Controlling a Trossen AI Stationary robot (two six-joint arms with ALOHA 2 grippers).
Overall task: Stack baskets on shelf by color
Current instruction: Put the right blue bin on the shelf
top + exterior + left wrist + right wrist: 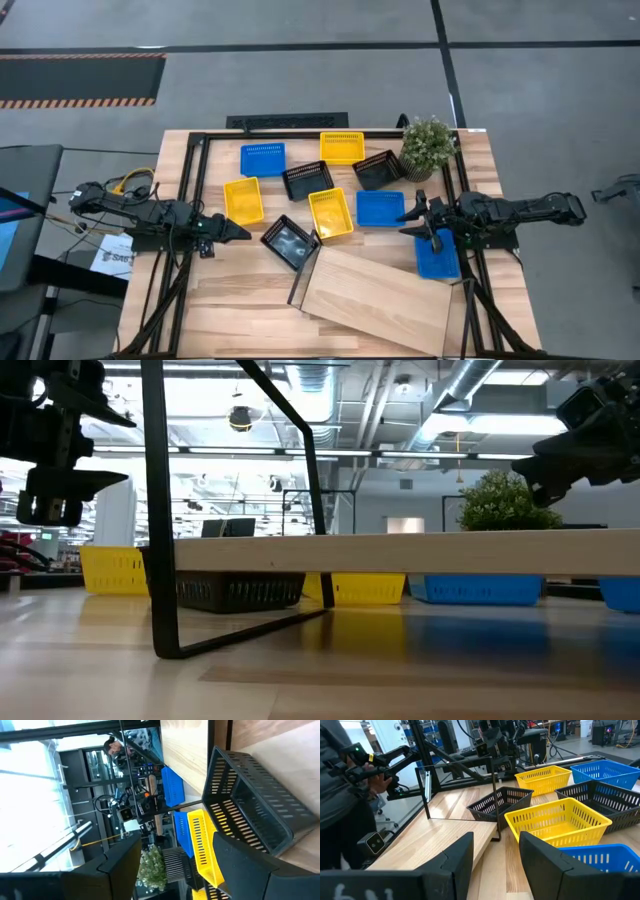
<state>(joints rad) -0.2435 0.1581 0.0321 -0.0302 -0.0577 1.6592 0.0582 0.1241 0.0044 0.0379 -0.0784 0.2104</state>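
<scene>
Risk note: the shelf [378, 297] is lying skewed on the near part of the table [240, 310], one corner almost touching the nearest black basket [290, 243], so a careless reach is likely to nudge board or basket out of line. Nine baskets are sitting loose and unsorted beyond it, several touching or nearly so; a black basket [308, 180] and a yellow basket [331, 213] are crowding each other, and a grasp on one could drag its neighbour. Nothing is stacked yet. The left gripper [236, 231] is hovering low at the table's left side, pointing toward the nearest black basket, fingers apart, holding nothing. The right gripper [414, 219] is hanging at the right side, between a blue basket [380, 208] and another blue basket [437, 256]; its fingers are apart and seemingly empty, though the overhead view is coarse here.
</scene>
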